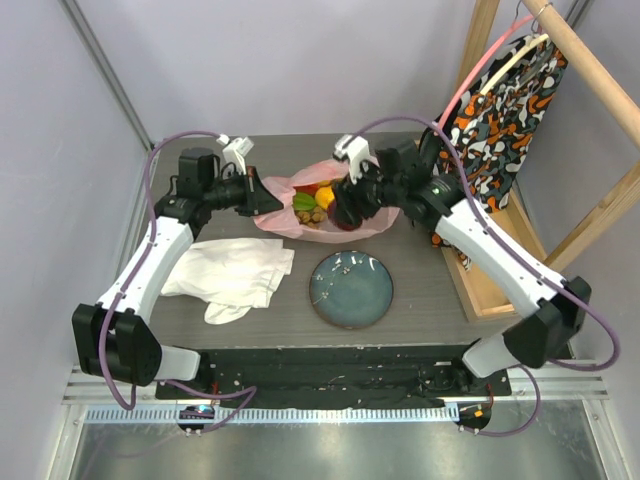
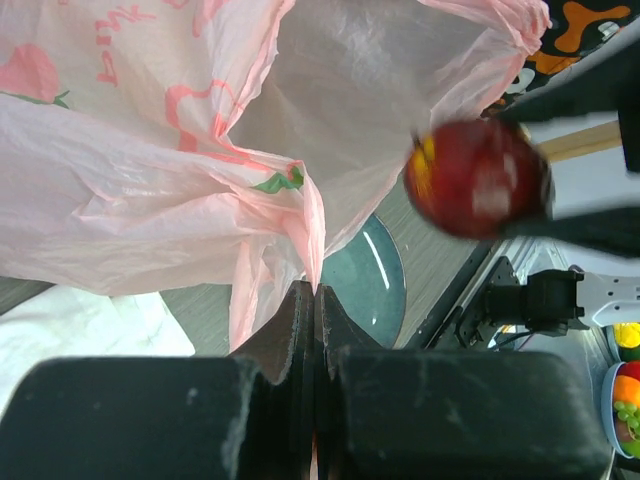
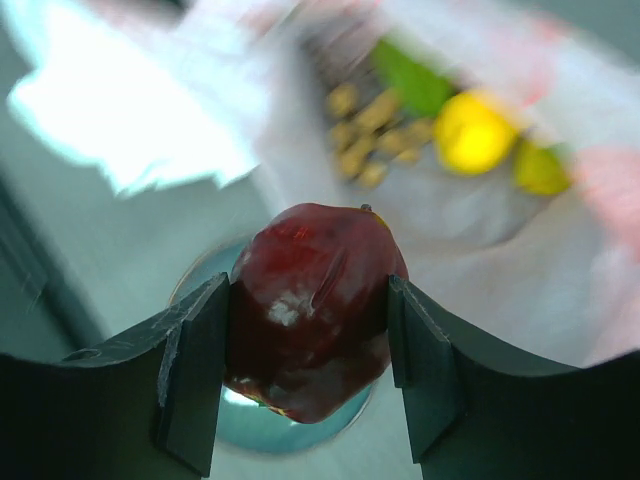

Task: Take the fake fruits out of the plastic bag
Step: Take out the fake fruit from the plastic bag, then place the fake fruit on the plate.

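Note:
The pink plastic bag (image 1: pixel 278 216) lies open at the back of the table. My left gripper (image 1: pixel 262 196) is shut on the bag's edge (image 2: pixel 312 250) and holds it up. Inside the bag lie brownish nuts (image 3: pixel 365 135), a yellow fruit (image 3: pixel 472 130) and a green piece (image 3: pixel 415 85). My right gripper (image 3: pixel 308 335) is shut on the dark red apple (image 3: pixel 315 300), pinched between both fingers. The apple (image 2: pixel 477 180) hangs in the air by the bag's mouth, with the plate partly under it in the right wrist view. In the top view the right gripper (image 1: pixel 348 208) is at the bag's right side.
A blue-grey plate (image 1: pixel 350 290) sits in front of the bag. A crumpled white cloth (image 1: pixel 235 272) lies at the left. At the right stands a wooden frame (image 1: pixel 490 290) with an orange-black patterned fabric (image 1: pixel 505 95) hanging from it.

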